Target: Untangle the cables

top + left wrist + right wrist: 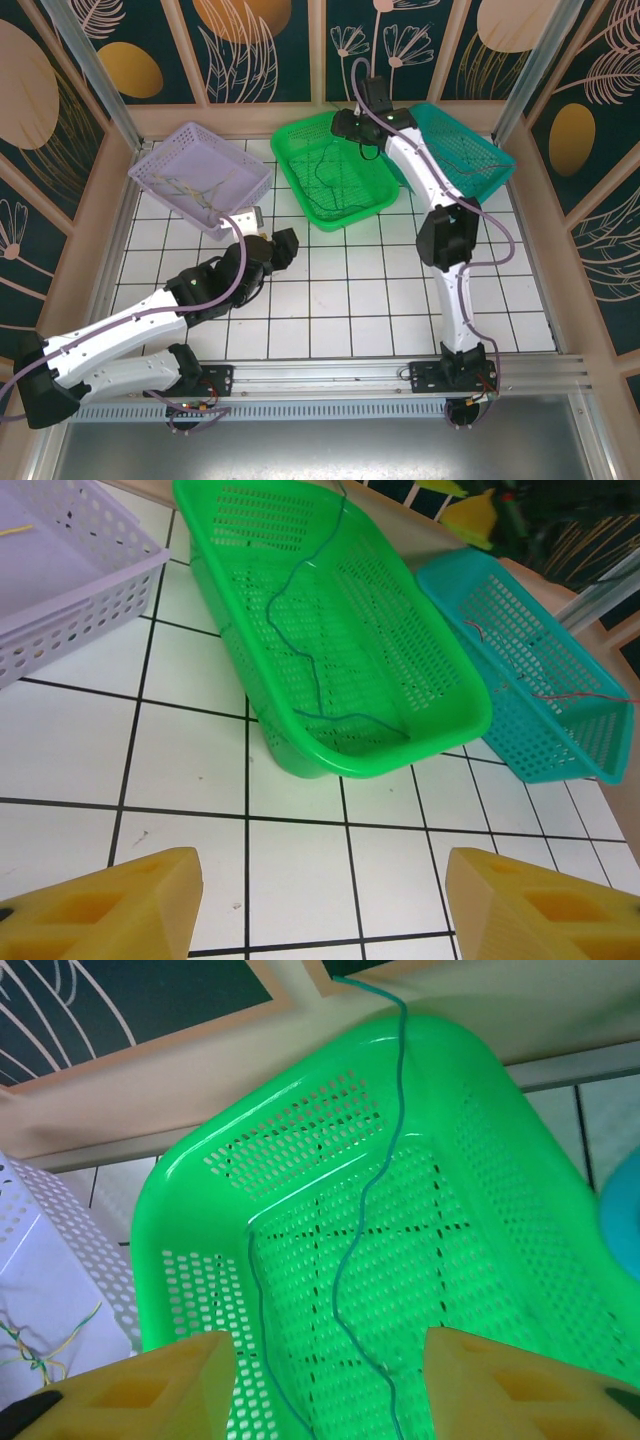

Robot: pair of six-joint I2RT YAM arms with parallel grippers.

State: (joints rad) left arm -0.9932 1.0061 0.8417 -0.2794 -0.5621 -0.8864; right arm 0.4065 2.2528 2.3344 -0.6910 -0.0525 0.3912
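The white-tiled table (330,300) carries a lilac basket (200,175), a green basket (335,170) and a teal basket (465,150). A green cable (365,1210) snakes through the green basket, yellowish cables (40,1355) lie in the lilac one, and a red cable (580,697) in the teal. The left jaws are spread above bare tiles, and the right jaws are spread over the green basket, pinching nothing.

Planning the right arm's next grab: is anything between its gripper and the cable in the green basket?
Nothing visible does. The right gripper hangs open above the green basket, and the thin cable lies bare on the basket's perforated floor right below it, running up over the far rim.
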